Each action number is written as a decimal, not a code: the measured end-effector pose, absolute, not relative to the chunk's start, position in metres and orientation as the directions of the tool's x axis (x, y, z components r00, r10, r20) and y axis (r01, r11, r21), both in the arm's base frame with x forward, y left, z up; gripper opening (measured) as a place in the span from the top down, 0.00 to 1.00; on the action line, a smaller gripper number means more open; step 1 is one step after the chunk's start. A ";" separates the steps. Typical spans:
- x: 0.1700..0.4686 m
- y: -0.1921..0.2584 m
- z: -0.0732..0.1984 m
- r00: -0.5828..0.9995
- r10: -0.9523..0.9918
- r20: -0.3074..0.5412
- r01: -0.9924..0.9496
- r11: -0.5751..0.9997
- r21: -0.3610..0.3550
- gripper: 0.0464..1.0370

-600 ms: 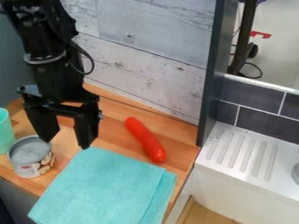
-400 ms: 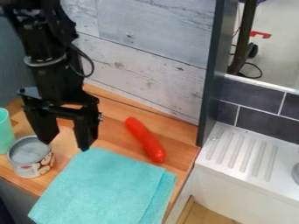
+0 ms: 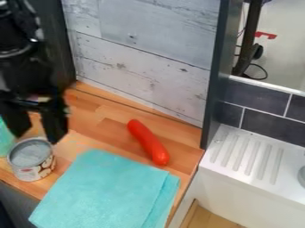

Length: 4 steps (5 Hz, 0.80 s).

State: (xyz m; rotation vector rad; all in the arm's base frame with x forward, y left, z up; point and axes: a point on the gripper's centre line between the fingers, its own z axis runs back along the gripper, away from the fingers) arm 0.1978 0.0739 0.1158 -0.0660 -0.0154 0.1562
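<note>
The can (image 3: 32,160) is seen at the left of the counter (image 3: 107,129), upright, its grey top face up. Just above and behind it in the view, the gripper (image 3: 37,136) is held with its two fingers spread well apart, and nothing is seen gripped between them. One fingertip is placed near the can's rim; whether the rim is touched cannot be told. The other is set close to the cup (image 3: 6,137), which is partly hidden at the view's left edge.

The arm (image 3: 24,53) is brought in from the upper left and hung nearly straight down, its fingers pointed at the counter.

Beside the can, the folded cloth (image 3: 107,191) is laid flat, and beyond it the sausage (image 3: 148,142) is laid at a slant, its lower end near the cloth. Farther off, the white sink unit (image 3: 250,156) is set beyond the dark post (image 3: 216,75).

Since the earlier frames, the gripper has been shifted toward the view's left edge, away from the cloth's corner. The can, cloth and sausage have been left in place.
</note>
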 end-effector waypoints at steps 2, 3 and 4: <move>0.192 0.129 0.120 0.996 0.081 -0.022 -0.080 0.996 0.050 0.04; 0.192 0.149 0.122 0.994 0.110 -0.028 -0.107 0.989 0.103 0.04; 0.203 0.158 0.116 0.993 0.111 0.040 -0.115 0.987 0.115 0.04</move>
